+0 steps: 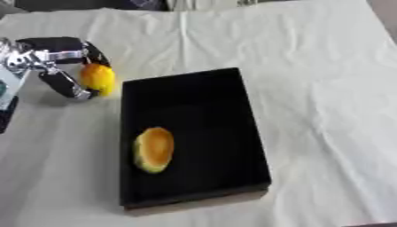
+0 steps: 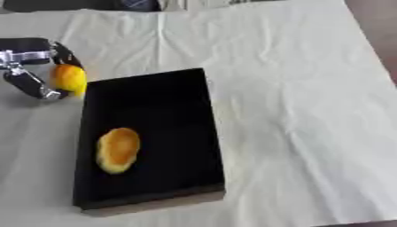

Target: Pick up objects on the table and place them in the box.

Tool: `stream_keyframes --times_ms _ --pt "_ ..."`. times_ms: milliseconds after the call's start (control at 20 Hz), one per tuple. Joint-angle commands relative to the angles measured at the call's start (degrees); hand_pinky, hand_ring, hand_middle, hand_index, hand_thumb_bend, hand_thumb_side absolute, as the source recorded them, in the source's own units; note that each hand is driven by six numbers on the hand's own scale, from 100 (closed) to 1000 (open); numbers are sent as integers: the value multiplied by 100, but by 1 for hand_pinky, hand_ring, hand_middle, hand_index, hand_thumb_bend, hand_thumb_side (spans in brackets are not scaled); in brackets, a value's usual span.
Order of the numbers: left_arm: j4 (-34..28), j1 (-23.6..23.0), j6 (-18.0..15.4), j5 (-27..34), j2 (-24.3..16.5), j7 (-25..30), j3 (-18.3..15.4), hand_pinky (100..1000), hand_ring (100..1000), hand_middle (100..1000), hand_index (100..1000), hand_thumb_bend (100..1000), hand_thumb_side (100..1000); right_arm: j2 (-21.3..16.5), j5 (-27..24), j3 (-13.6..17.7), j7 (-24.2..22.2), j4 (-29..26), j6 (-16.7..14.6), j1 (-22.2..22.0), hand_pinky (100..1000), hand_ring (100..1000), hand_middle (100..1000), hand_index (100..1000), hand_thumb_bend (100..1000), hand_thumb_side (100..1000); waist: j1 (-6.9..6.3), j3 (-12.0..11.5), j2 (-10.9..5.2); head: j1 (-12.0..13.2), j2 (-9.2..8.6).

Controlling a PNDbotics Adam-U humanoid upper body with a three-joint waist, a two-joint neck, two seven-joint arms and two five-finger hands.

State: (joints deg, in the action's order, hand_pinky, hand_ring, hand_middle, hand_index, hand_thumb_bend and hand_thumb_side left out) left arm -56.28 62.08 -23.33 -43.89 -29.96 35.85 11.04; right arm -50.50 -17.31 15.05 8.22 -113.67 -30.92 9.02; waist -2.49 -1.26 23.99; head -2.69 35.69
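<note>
A black rectangular box (image 1: 240, 119) lies on the cloth-covered table, long side running away from me. Inside it, near the left wall, lies a flat yellow-orange oval piece (image 1: 153, 149). Just outside the box's far left corner my left hand (image 1: 54, 60) is shut on a yellow-orange rounded fruit (image 1: 99, 78), fingers above it and thumb below. The fruit rests on the cloth, beside the box rim, not over it. My right hand shows in neither view.
A cream cloth (image 1: 325, 88) with creases covers the table. A dark strip (image 1: 6, 113) shows at the left edge, below my arm. Dark shapes sit past the table's far edge.
</note>
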Motion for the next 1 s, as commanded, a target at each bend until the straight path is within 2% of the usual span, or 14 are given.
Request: stream_keyframes --times_ms 50,250,400,600,850,1000 --pt "-533 124 4 -39 -146 -186 -93 712 701 585 735 221 100 -107 -62 64 -14 -92 -38 1 951 915 647 848 100 249 33 -18 -141 -4 -33" --pt "-1493 309 38 69 -8 -387 -83 696 679 557 710 200 100 -121 -110 111 29 -92 -93 -43 948 913 647 847 100 233 78 -49 -177 18 28" --pt "-2189 473 60 284 179 -450 110 685 648 526 677 207 100 -161 -138 127 74 -92 -125 -63 945 912 649 847 100 222 104 -81 -243 59 55" --pt "-2989 432 82 510 458 -444 458 680 640 522 671 233 100 -216 -172 142 131 -92 -125 -95 943 911 652 847 100 202 118 -132 -342 65 81" --pt "-3727 248 169 637 769 -350 849 676 629 513 663 273 100 -282 -112 171 188 -92 -145 -220 941 911 653 846 100 193 79 -234 -443 -110 198" --pt "-3955 68 259 709 947 -170 1013 679 643 516 668 241 100 -303 -47 187 222 -92 -140 -303 942 911 652 846 100 194 45 -290 -471 -280 272"
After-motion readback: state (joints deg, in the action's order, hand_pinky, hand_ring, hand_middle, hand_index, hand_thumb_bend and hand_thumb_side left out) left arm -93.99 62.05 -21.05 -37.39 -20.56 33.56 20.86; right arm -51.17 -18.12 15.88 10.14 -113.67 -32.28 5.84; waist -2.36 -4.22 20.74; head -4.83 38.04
